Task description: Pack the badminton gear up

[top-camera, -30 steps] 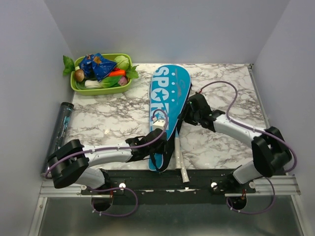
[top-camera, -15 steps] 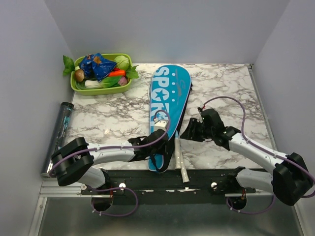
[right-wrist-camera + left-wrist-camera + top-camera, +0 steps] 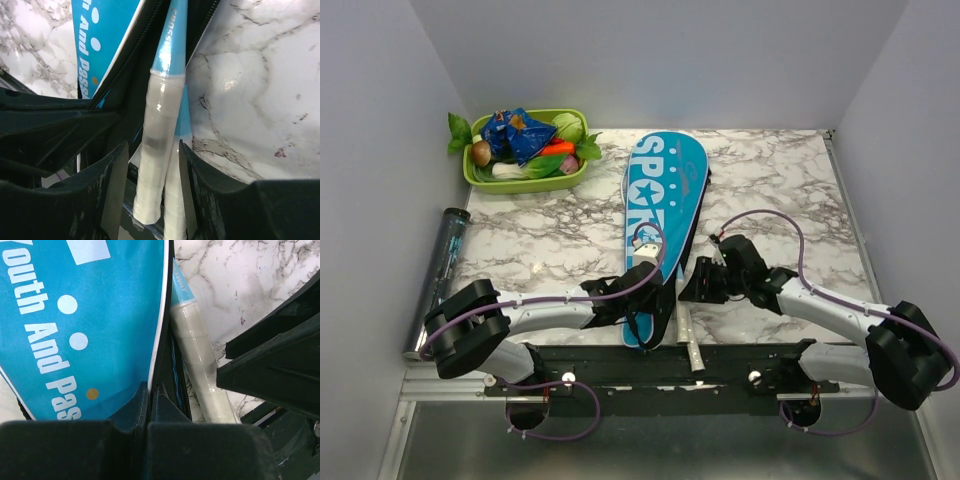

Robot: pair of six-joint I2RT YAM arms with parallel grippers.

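Observation:
The blue cover [image 3: 665, 200] lettered "SPORT" lies in the middle of the table, with its narrow end towards me. Two racket handles [image 3: 686, 328] with white butts stick out of that end. My left gripper [image 3: 648, 300] is shut on the cover's dark zip edge [image 3: 161, 370], beside a white handle [image 3: 199, 360]. My right gripper [image 3: 694, 288] is open, with its fingers [image 3: 116, 185] on either side of the two white handles [image 3: 157, 150], whose light-blue shafts [image 3: 172, 35] run into the cover [image 3: 97, 45]. The dark clear tube [image 3: 445, 262] lies at the left edge. No shuttlecock can be made out.
A green tray [image 3: 480, 175] of toy vegetables stands at the back left. White walls close in the table on the left, back and right. A black rail [image 3: 620, 365] runs along the near edge under the handle butts.
My right arm has drawn back from beside the cover's middle to the near end, and now straddles the racket handles. My left gripper has stayed on the cover's edge.

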